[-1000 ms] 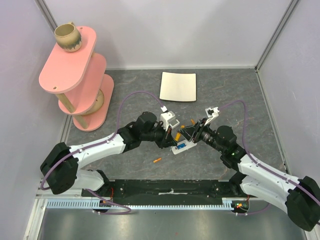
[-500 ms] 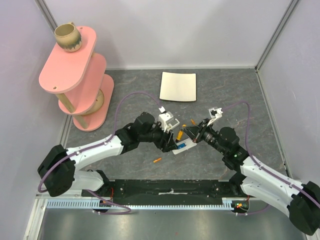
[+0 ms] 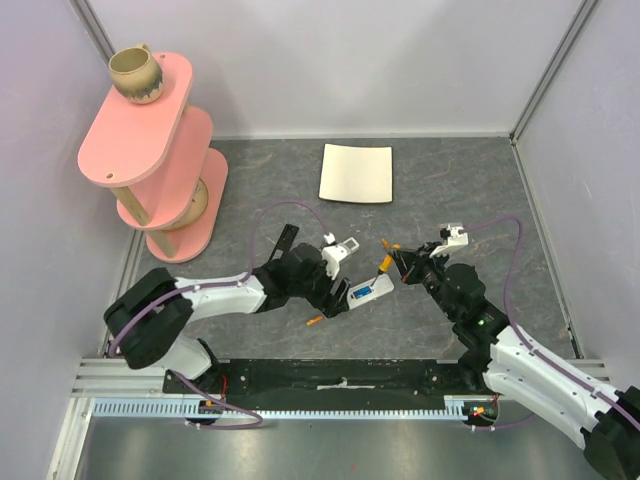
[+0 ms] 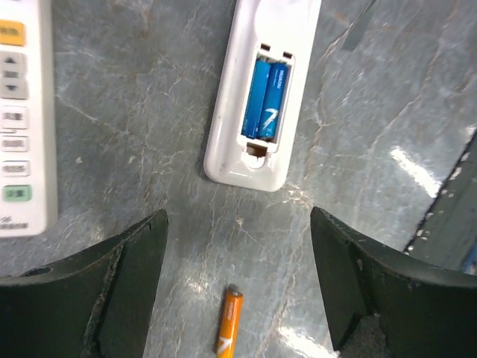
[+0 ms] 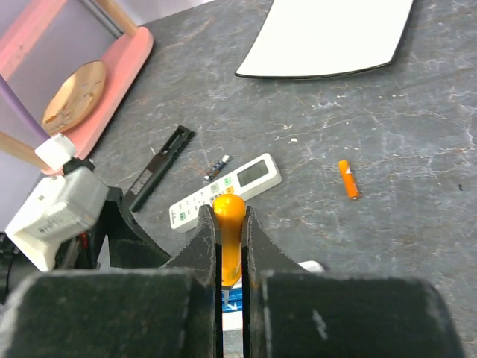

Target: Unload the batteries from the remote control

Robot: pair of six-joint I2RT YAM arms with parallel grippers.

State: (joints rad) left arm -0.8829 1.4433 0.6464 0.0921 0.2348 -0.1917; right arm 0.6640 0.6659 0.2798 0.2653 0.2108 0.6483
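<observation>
Orange screwdriver (image 5: 229, 242) clamped in right gripper (image 5: 229, 215), two loose batteries (image 4: 229, 322) (image 5: 348, 179) on table (image 4: 149, 112), left gripper (image 4: 238, 239) wide open above white remote (image 4: 274, 22), two blue cells (image 4: 264, 101) in bay, print unreadable.

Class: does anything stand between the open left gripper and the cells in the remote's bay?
Nothing visible does: the remote lies bay-up and uncovered, two blue cells exposed. The loose orange battery near the left gripper lies off the remote.

You have two batteries (image 4: 264, 101) inside the remote control (image 4: 279, 22). Another battery (image 4: 229, 332) lies on the table (image 4: 149, 74) near its end.
</observation>
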